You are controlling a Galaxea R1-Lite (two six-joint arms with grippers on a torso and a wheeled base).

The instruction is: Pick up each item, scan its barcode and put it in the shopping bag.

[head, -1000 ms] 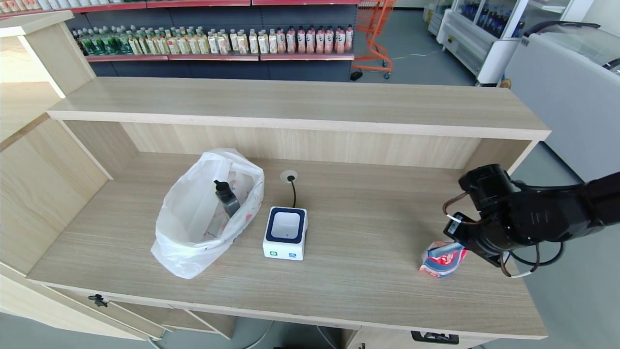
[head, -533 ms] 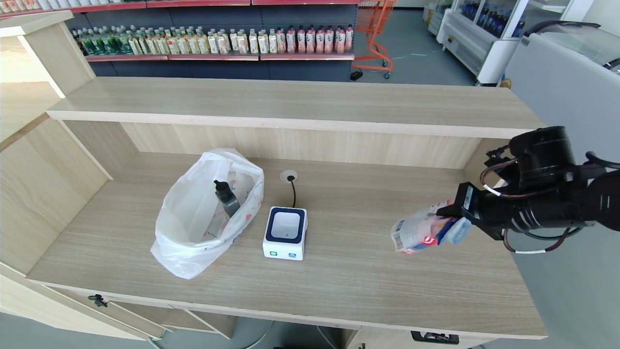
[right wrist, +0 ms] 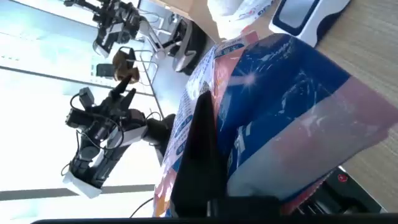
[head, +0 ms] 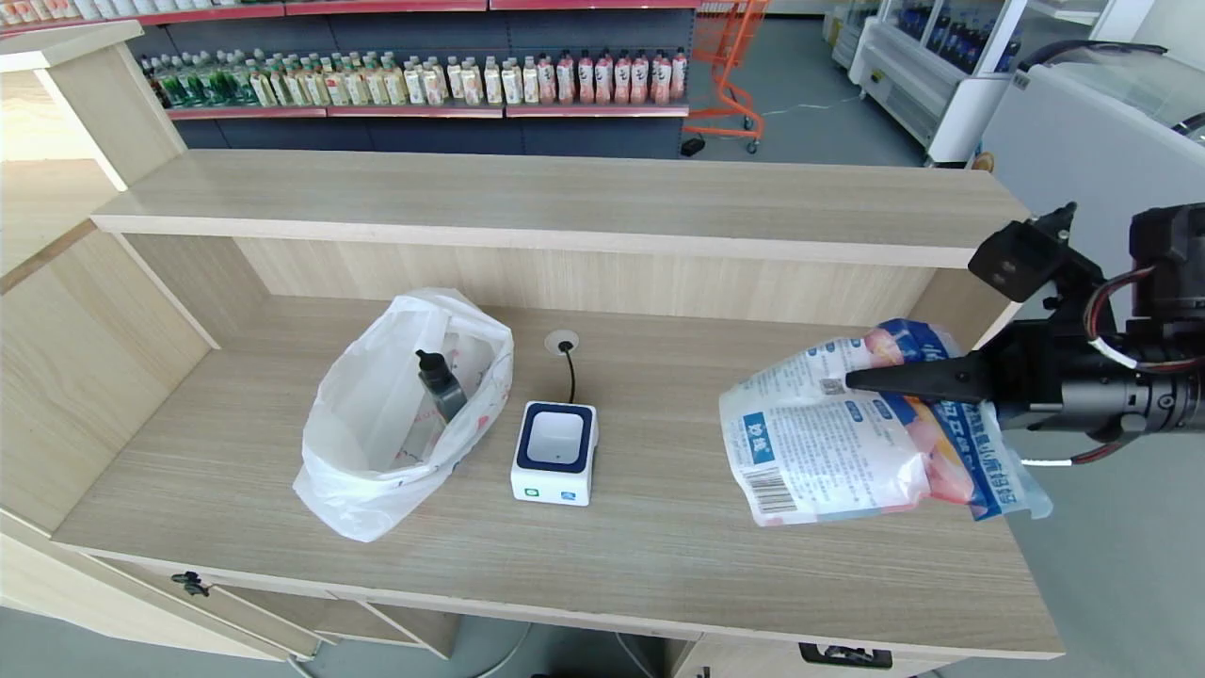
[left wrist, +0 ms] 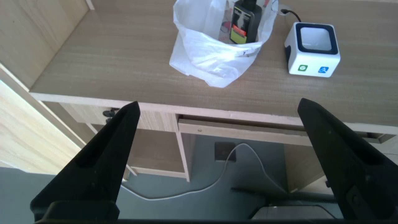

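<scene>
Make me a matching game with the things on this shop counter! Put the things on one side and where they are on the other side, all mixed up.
Things:
1. blue and pink packet
2. dark pump bottle
3. barcode scanner

Places:
A. standing on the counter beside the shopping bag
B. held up by the right gripper
C. inside the shopping bag

Pairs: 1-B, 2-C, 3-A
</scene>
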